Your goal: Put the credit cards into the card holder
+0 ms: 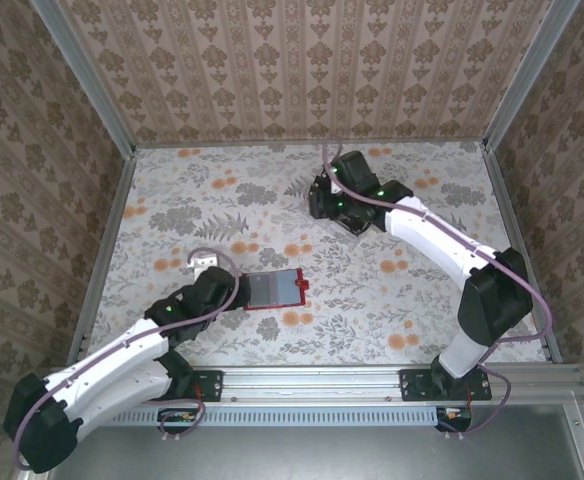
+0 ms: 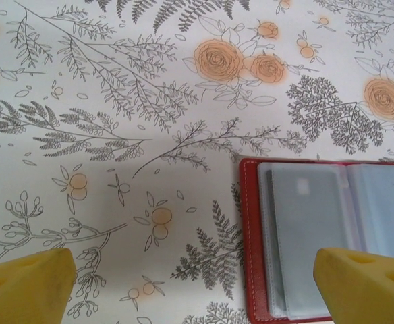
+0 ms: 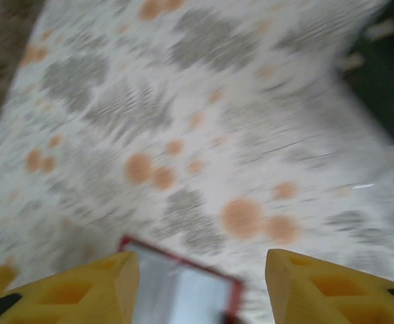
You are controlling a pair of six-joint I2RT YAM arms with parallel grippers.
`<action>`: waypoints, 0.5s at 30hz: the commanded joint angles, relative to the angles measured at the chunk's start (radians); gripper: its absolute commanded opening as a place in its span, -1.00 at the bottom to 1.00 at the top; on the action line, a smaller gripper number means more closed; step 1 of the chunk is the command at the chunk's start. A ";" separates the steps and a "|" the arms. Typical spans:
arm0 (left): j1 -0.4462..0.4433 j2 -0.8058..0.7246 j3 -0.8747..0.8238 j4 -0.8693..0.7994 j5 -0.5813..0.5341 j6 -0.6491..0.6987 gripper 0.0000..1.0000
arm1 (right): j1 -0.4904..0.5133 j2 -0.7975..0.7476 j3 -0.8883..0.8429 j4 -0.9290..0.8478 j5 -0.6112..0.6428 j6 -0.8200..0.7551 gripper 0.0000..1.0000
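The card holder (image 1: 272, 289) lies open and flat on the flower-printed bench (image 1: 372, 290), near the middle and a little to the left. Its red cover faces down and its grey-blue pockets face up. A small red tab sticks out at its right edge.

The left arm (image 1: 122, 365) reaches in from the near left corner, and its wrist ends just beside the holder's left edge. In the left wrist view the left tool (image 2: 193, 273) stands as wide open as it goes and grips nothing. One yellow fingertip (image 2: 28, 287) sits over bare bench. The other is over the holder's left-hand pocket, so the red left rim lies between them. A small pale mark shows through that pocket, but I cannot tell what it belongs to.

The right arm (image 1: 442, 245) stretches from the near right to the far middle of the bench, well apart from the holder. The right wrist view is blurred. It shows the right tool (image 3: 198, 270) with its yellow fingers about halfway apart and only bench and the holder's red-edged corner in the gap. A dark shape sits under that wrist in the top view, and I cannot tell what it is.
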 commanded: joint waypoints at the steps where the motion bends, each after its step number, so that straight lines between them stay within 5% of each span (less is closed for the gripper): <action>1: 0.023 0.037 0.063 -0.011 0.039 0.041 1.00 | -0.037 0.026 0.030 -0.147 0.176 -0.157 -0.01; 15: 0.074 0.103 0.108 0.003 0.069 0.076 1.00 | -0.073 0.251 0.158 -0.211 0.293 -0.301 -0.22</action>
